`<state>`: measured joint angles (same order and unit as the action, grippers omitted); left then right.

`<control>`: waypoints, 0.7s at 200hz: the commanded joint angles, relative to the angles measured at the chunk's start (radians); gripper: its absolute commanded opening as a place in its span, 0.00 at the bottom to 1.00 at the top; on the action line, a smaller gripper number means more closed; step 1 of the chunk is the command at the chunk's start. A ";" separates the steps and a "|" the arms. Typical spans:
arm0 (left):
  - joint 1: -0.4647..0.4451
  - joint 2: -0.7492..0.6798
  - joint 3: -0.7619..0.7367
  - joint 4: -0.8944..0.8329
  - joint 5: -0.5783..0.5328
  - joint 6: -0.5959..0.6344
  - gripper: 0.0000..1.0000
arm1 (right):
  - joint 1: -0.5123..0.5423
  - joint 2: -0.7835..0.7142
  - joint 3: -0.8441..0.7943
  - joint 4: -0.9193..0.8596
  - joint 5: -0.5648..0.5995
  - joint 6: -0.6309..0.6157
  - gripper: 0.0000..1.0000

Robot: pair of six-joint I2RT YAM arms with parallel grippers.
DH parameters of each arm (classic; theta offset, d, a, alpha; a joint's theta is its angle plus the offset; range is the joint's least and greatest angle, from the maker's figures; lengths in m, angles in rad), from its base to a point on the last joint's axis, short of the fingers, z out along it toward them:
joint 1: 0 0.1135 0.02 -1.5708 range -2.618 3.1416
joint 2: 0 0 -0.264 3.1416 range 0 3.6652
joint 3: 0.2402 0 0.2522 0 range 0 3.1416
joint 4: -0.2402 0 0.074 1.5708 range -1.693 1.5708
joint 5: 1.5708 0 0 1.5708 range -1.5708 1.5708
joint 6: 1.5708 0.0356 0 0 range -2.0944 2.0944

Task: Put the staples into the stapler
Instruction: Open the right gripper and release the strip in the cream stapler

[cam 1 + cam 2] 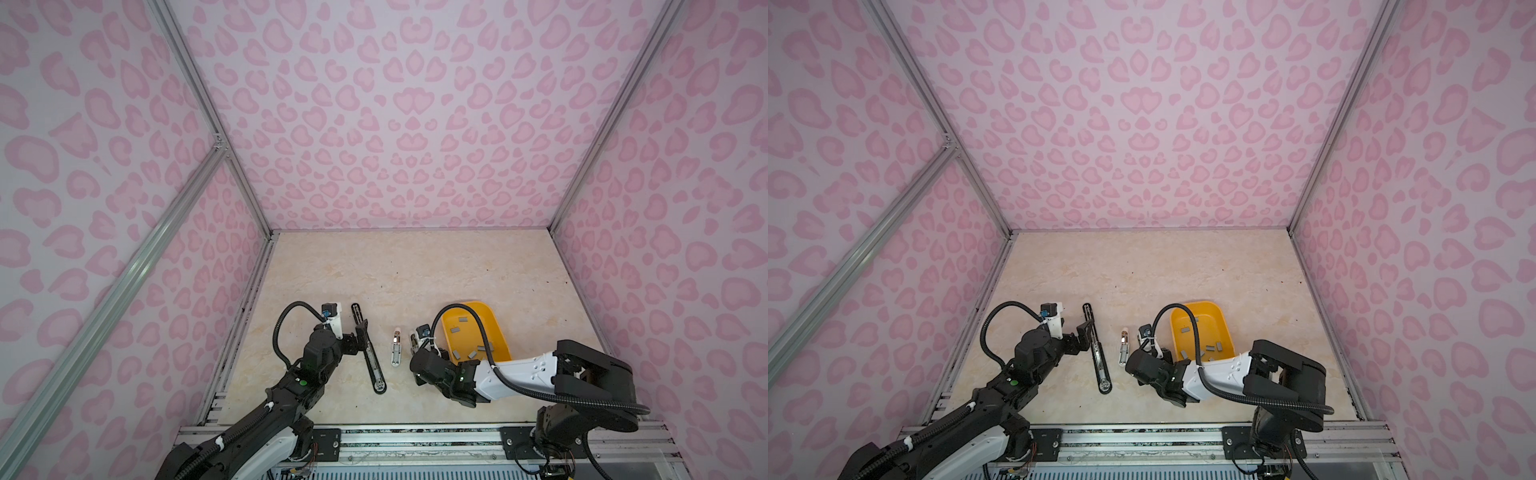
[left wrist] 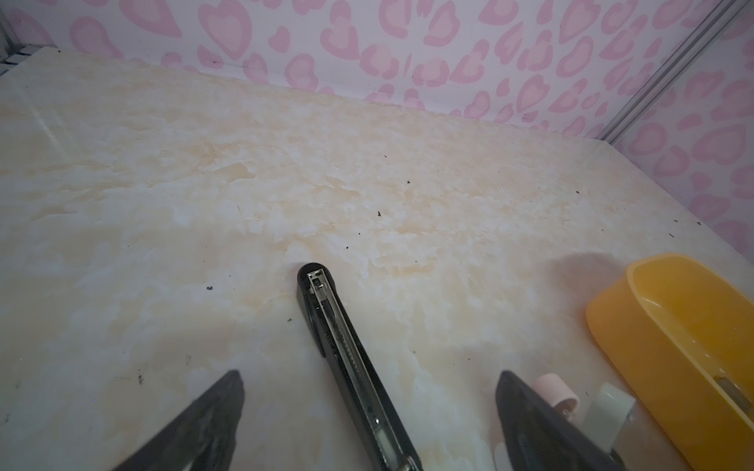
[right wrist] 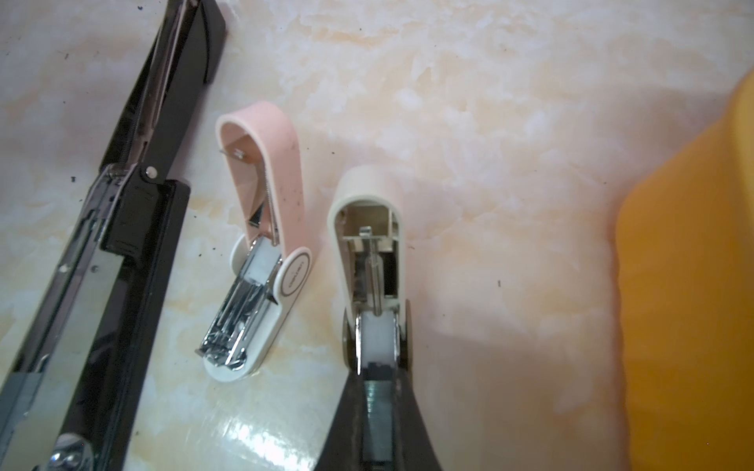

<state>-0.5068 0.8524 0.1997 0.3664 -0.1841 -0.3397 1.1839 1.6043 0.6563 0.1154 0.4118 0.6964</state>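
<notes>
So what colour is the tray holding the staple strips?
Yellow-orange plastic tray, clearest in a top view.

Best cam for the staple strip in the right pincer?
Right wrist: the staple strip sits close up, ridges clear, pinched in the right pincer at the open cream stapler. Both top views leave it too small to make out. Left wrist misses it.
</notes>
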 commanded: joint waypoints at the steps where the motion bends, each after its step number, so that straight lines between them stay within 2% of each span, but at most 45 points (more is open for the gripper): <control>1: -0.001 0.001 0.015 0.017 -0.008 0.004 0.97 | 0.001 0.006 -0.009 -0.023 0.007 0.016 0.00; 90: -0.002 0.004 0.016 0.017 -0.009 0.005 0.97 | 0.019 -0.016 -0.011 -0.028 0.008 0.013 0.30; 140: -0.004 -0.003 0.017 0.013 -0.031 0.004 0.97 | 0.028 -0.103 0.000 -0.099 0.003 0.031 0.32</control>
<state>-0.5110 0.8543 0.2039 0.3660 -0.1844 -0.3397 1.2064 1.5494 0.6525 0.0700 0.4103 0.7044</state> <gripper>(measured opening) 0.972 0.321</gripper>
